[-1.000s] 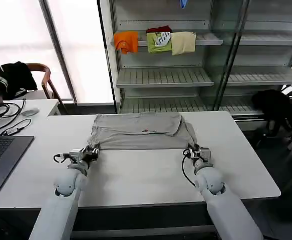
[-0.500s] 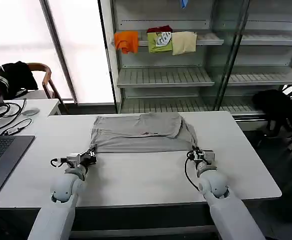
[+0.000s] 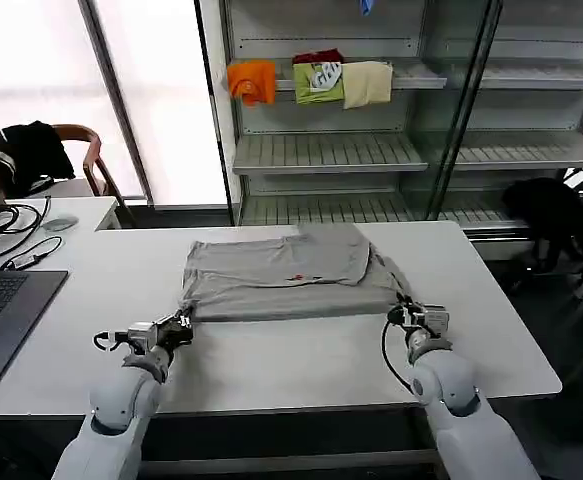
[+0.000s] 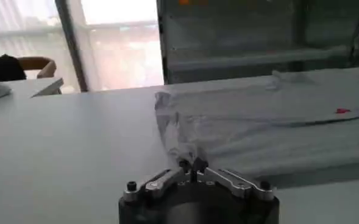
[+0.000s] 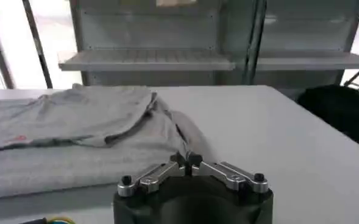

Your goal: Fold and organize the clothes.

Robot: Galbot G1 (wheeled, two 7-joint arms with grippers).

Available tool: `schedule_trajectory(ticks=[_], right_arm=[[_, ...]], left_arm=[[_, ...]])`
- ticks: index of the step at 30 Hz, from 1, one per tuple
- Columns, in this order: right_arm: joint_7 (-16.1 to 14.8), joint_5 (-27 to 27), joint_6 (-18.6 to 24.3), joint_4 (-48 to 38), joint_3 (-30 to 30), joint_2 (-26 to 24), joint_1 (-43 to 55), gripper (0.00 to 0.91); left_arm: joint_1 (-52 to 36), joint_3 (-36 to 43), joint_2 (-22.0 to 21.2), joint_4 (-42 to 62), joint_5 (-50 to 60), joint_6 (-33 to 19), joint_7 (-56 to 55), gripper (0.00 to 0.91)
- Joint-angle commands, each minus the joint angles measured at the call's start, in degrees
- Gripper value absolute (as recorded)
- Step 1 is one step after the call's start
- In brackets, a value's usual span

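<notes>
— See how the soft light grey short-sleeved T-shirt (image 3: 283, 278) lies? Spread across the white table (image 3: 271, 360), its long side running left to right, partly folded over on itself, the small print showing near the middle.

— And both arms are at its near edge. The left gripper (image 3: 179, 322) sits at the left front corner, the right gripper (image 3: 403, 312) at the right front corner.

— Have they got hold of it?

— From the left wrist view, the left gripper (image 4: 191, 165) has its fingers pinched together with a tuft of the grey cloth (image 4: 258, 131) rising out of them. Same on the right wrist view: the right gripper (image 5: 185, 159) is closed tight on a ridge of the fabric (image 5: 94, 131) at that corner.

— So the shirt stretches away from both of them, toward the metal shelving (image 3: 331, 150).

— Yes, each arm has its own corner, neither nearer than the other. The hem between them runs across the robot's front. I'd guess whatever fold comes next has to carry that near edge evenly, or the cloth will skew.

— The orange, green and cream folded garments (image 3: 311, 82) up on the shelf look like where it's headed eventually.
</notes>
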Motion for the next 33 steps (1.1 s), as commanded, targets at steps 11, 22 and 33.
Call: schedule_trajectory(ticks=[11,22,33], right_arm=[[2.6,-1.3,0.0,12.0,1.3,-1.2,-12.2,0.000],[3.3,-1.2,0.1,19.0,5.1,-3.6,-22.5,0.000],[4.1,-2.8,1.2,21.3,4.5,-3.1,-29.6,0.534]], left_arm=[[12.7,-2.2,-1.1,-14.9,-0.1,-0.3,0.0,0.010],[20.4,-4.3,-0.6,-19.8,-0.2,-0.4,0.8,0.010],[26.7,-5.4,-2.1,-21.6,2.3,-2.0,1.8,0.010]])
